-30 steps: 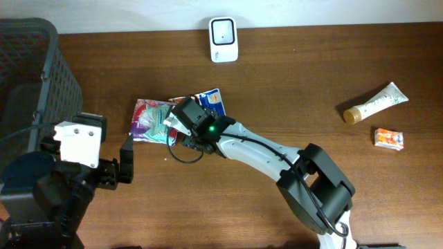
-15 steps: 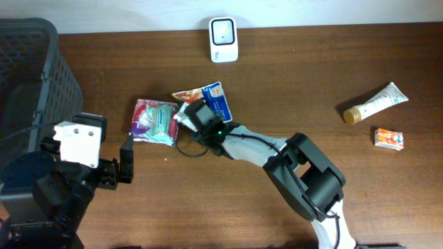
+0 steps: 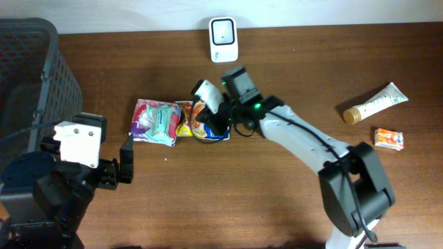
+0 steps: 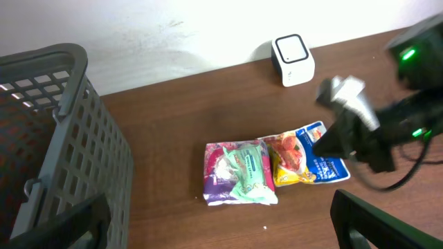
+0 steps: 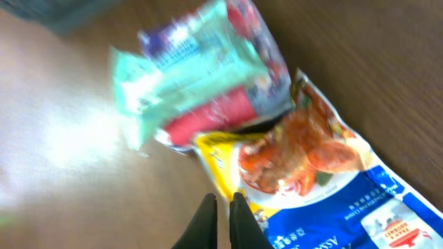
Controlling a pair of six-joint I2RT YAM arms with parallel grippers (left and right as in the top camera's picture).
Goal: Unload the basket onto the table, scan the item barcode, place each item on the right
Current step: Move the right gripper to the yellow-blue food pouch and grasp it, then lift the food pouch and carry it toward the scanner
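A yellow and blue food pouch lies on the brown table beside a pink and green packet. My right gripper is shut, its black fingertips empty above the pouch; in the overhead view it sits over the pouch's right half. The white barcode scanner stands at the table's far edge, well beyond the pouch, and also shows in the left wrist view. My left gripper hangs open near the front left, short of the packet, with nothing between its fingers.
A dark mesh basket fills the left side, close to the left arm. At the far right lie a white tube and a small orange box.
The right gripper has shut and its wrist has swung up and to the right. The pouch has shifted from a tilted spot further back to lie beside the pink packet. The left arm is still.
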